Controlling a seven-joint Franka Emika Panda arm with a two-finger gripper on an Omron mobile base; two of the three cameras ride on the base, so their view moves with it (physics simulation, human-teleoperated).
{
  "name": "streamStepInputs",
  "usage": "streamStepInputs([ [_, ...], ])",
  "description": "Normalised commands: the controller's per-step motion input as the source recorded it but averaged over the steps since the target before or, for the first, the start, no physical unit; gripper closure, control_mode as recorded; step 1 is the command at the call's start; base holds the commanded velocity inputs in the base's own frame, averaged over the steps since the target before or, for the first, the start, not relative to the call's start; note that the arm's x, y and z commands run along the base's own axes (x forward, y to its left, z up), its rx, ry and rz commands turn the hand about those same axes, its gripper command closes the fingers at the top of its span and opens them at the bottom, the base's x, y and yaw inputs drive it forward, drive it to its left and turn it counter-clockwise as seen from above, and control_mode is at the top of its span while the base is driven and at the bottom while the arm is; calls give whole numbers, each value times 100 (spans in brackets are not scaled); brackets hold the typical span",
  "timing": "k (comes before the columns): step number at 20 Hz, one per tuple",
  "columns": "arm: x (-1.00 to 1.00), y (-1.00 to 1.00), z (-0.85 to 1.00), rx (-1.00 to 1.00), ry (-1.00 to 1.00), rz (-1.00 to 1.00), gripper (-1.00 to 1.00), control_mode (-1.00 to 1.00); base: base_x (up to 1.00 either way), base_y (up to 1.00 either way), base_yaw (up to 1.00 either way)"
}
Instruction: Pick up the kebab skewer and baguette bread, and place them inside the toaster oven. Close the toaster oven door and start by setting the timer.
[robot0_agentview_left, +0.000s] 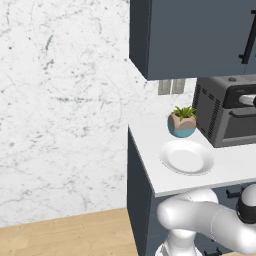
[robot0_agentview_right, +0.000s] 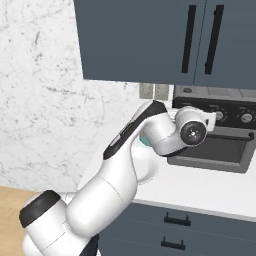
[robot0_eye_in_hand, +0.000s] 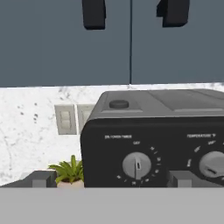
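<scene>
The toaster oven (robot0_agentview_left: 227, 112) is seen on the white counter (robot0_agentview_left: 235, 167) under the dark blue-grey cabinet (robot0_agentview_left: 195, 37), its door (robot0_agentview_right: 220, 149) shut. The gripper (robot0_eye_in_hand: 109, 179) is held wide open and empty just before the oven's timer knob (robot0_eye_in_hand: 137, 165). Left of the oven, a potted plant (robot0_agentview_left: 182, 121) and an empty white plate (robot0_agentview_left: 187, 157) are set.

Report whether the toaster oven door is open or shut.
Shut. The door stands upright, flush against the oven front, handle at the top; no cavity shows.
</scene>
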Motion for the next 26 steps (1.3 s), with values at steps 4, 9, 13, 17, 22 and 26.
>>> streamStepInputs([
  [4, 26, -14, -10, 1, -4, 0, -100, -100, 0, 0, 0],
  [9, 0, -19, -7, 0, -2, 0, -100, -100, 0, 0, 0],
  [13, 2, -15, -18, 0, -9, 0, -100, -100, 0, 0, 0],
  [17, 9, -6, -22, 0, -12, 0, -100, -100, 0, 0, 0],
  [22, 11, 0, -24, -1, -9, 0, -100, -100, 0, 0, 0],
  [26, 0, 0, -10, 0, -1, 0, -100, -100, 0, 0, 0],
])
